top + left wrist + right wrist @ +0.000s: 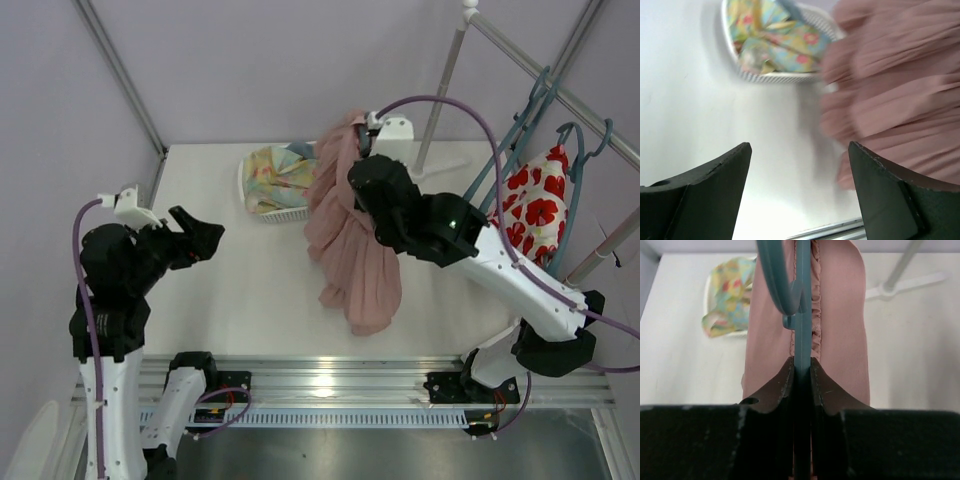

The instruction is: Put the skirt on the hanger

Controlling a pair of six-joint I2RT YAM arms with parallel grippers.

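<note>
1. Above the middle of the table (240, 300), the right claw (362, 145) is fully closed on the hanger (802, 340). The two fingers (782, 382) press the thin bar from both sides.
2. From this claw the skirt (350, 250) hangs down as one long bunched strip. Its long axis runs from the claw toward the near edge of the table. I cannot tell if its lower end touches the table.
3. The left claw (205, 240) is wide open and holds nothing. It is well apart from the skirt, which lies to its right, and its fingers point in that direction.
4. I judge that the coming move depends on this relation. The left arm is the only free one, and it can stay clear while the right arm carries the hanger with the skirt to the rack.
5. The right wrist view shows what the top view hides. The hanger bar goes straight away from the fingers, with the hook above it, and the ruffled band of the skirt lies just beside the bar. Whether the cloth really passes over the bar, I cannot tell.
6. The left wrist view shows the blurred skirt on the right side beyond the open fingers (715, 175), and the white basket (775, 76) with a floral cloth farther away.
7. Only the top view shows the rack (560, 95) to the right of the right arm, with more hangers on it.
</note>
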